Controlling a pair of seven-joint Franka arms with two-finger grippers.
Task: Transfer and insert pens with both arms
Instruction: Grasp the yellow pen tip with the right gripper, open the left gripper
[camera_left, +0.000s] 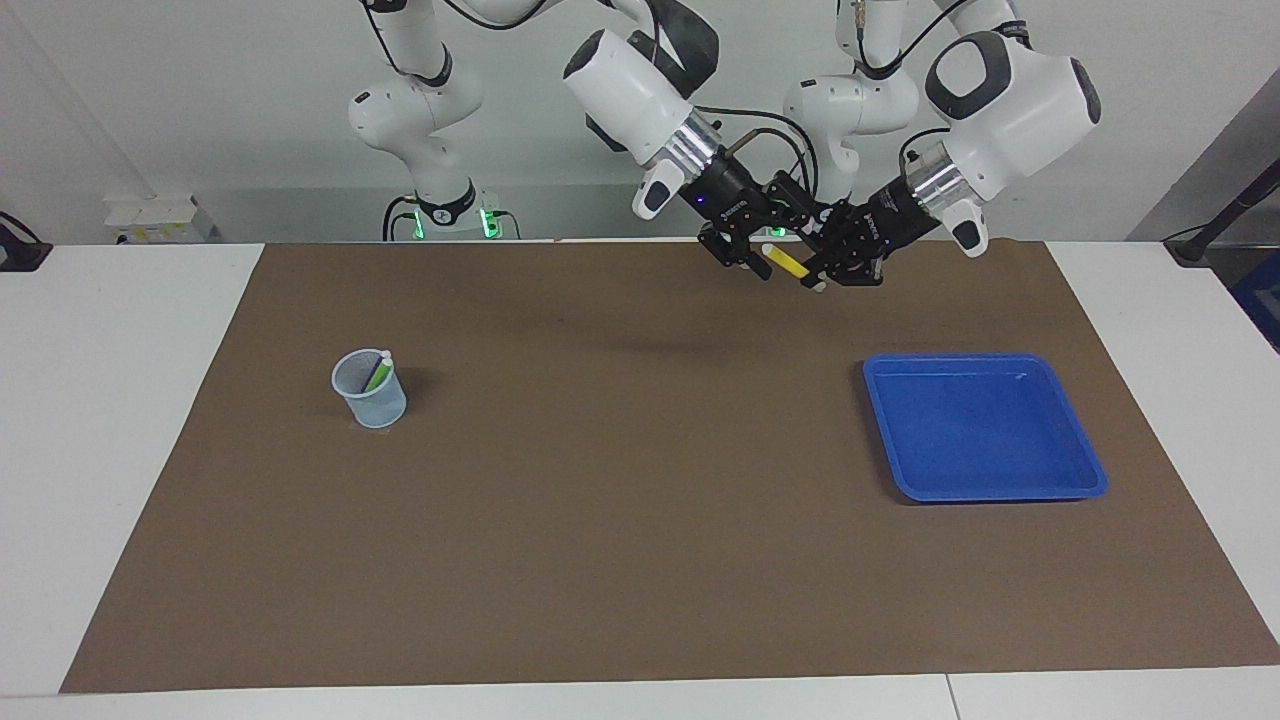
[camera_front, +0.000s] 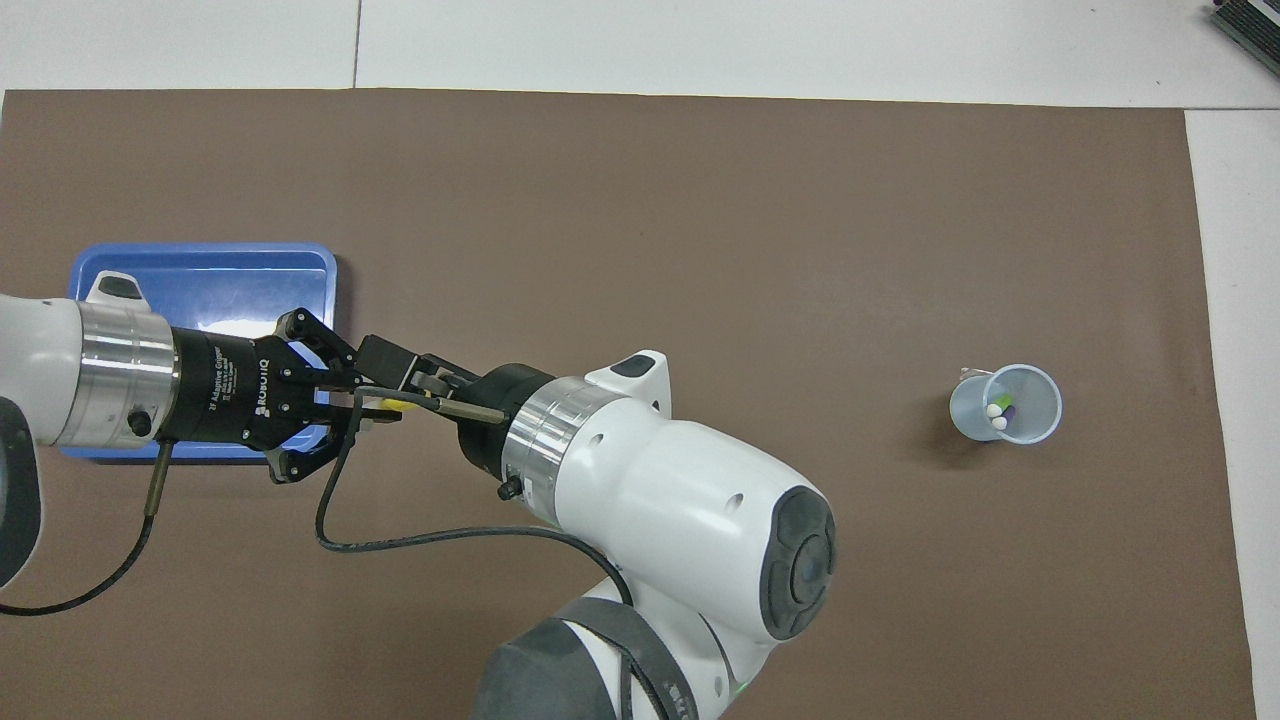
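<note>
Now one yellow pen (camera_left: 787, 262) midair, two pens (camera_front: 1000, 408) in cup (camera_front: 1035, 425).

Two opposed high views, shared mat (camera_left: 640, 560)

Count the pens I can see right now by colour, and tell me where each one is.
Yellow pen: 1, up in the air between the left gripper and the right gripper.
Green pen: 1, in the translucent pale blue cup.
Purple pen: 1, in the same cup.
Total: 3 pens.
</note>
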